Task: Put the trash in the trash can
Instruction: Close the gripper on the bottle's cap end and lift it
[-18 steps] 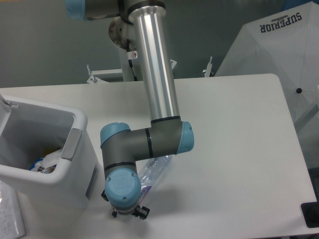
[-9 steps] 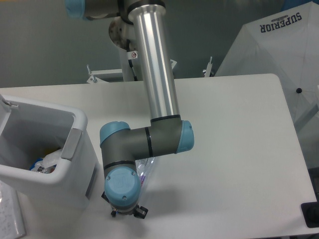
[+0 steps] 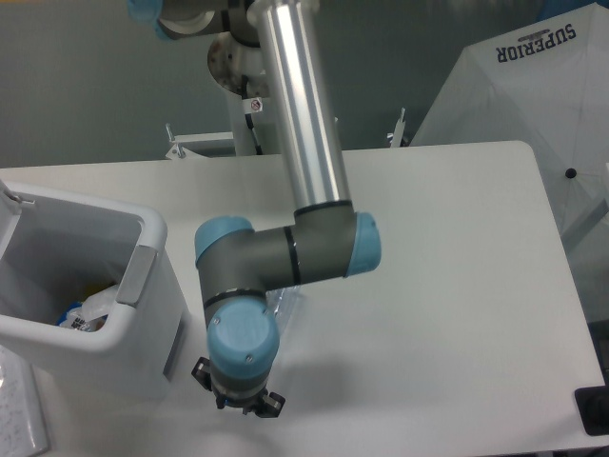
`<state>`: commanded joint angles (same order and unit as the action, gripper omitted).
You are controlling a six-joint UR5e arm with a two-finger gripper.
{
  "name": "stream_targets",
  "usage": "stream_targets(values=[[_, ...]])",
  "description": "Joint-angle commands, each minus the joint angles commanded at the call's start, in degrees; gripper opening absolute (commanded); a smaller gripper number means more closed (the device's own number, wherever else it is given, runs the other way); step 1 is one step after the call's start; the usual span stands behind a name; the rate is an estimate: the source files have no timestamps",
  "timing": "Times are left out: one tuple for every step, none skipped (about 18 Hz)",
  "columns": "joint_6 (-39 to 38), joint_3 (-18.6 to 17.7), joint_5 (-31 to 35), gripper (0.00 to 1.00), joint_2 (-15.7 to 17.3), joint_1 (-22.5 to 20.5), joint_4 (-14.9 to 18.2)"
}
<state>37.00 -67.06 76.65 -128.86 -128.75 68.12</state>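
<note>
The trash can (image 3: 90, 335) is a white bin with a grey tab (image 3: 134, 276), standing at the table's left. Some trash (image 3: 88, 310) lies inside it, white with blue and orange bits. Just right of the bin my arm's blue-capped wrist (image 3: 243, 347) points down at the table. It hides nearly all of the gripper (image 3: 238, 400); only black bits poke out below, and the fingers do not show. A sliver of the clear plastic bottle (image 3: 284, 303) shows behind the wrist, under the elbow joint. Whether the gripper holds it cannot be told.
A white fabric canopy (image 3: 533, 105) printed SUPERIOR stands past the table's right edge. A black object (image 3: 593, 411) sits at the lower right corner. Printed paper (image 3: 19, 419) lies at the lower left beside the bin.
The wrist has shifted slightly right and higher in the picture. The bottle, plainly seen right of the wrist a second ago, is now almost wholly covered by the arm.
</note>
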Motion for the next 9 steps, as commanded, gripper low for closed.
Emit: stream_targets(values=[[0.1, 0.2, -1.6, 0.00, 0.9, -0.5, -1.3], [0.0, 0.2, -3.8, 0.00, 1.8, -1.2, -3.2], [-0.2, 0.2, -6.1, 0.00, 2.5, -1.8, -5.2], [-0.2, 0.2, -8.3, 0.00, 3.3, -2.4, -6.2], [-0.2, 0.2, -9.6, 0.00, 3.8, -3.0, -6.9], [-0.1, 0.2, -10.5, 0.00, 4.5, -3.3, -8.0], [-0.1, 0.2, -11.8, 0.00, 5.1, -3.5, -9.4], [-0.2, 0.2, -13.8, 0.00, 5.6, -4.3, -11.0], [-0.2, 0.2, -16.5, 0.00, 6.4, -5.0, -12.3]])
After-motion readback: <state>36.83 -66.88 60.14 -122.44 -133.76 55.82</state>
